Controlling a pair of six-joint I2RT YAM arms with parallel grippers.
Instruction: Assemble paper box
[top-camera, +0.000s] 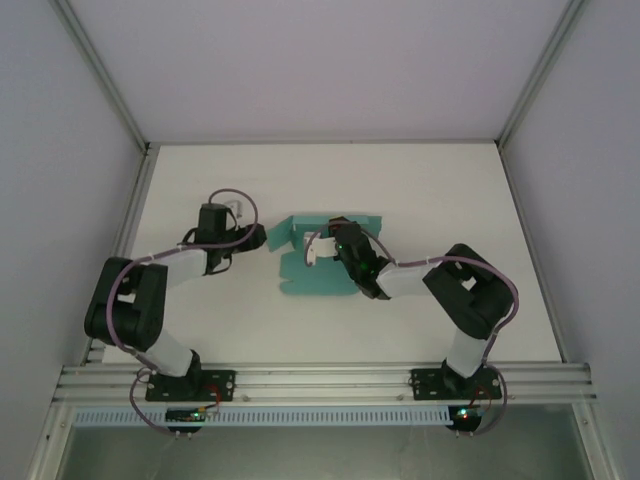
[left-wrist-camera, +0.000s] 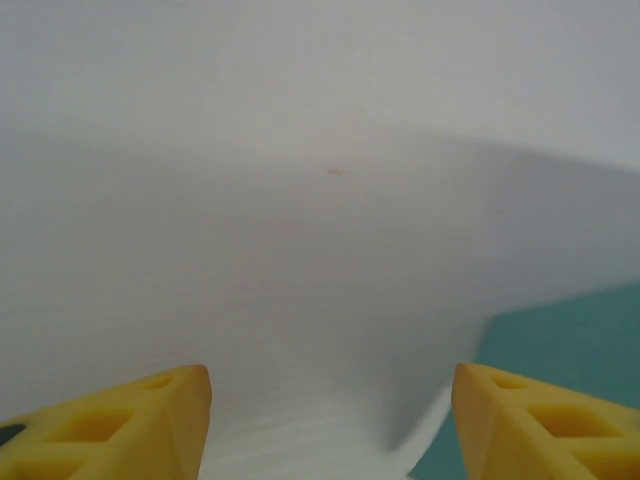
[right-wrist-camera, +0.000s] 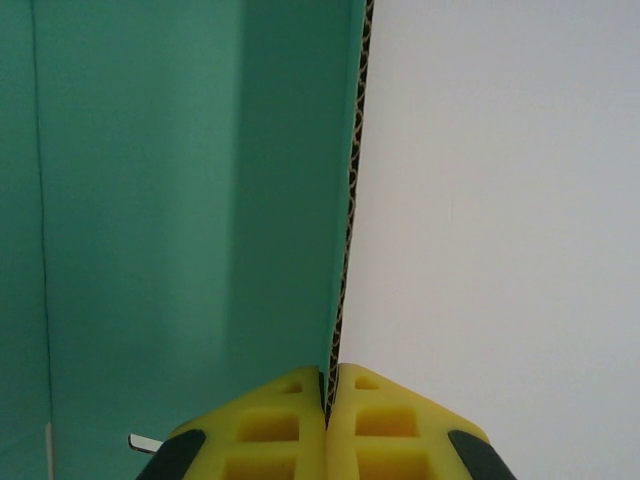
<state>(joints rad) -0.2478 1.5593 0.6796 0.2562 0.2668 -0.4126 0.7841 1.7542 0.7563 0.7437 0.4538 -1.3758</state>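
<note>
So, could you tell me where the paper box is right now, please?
In the top view, the paper box lies near the middle of the table; the right hand pinches one of its edges.

No text, labels, brand names, numbers or signs can be read on anything in these views.
</note>
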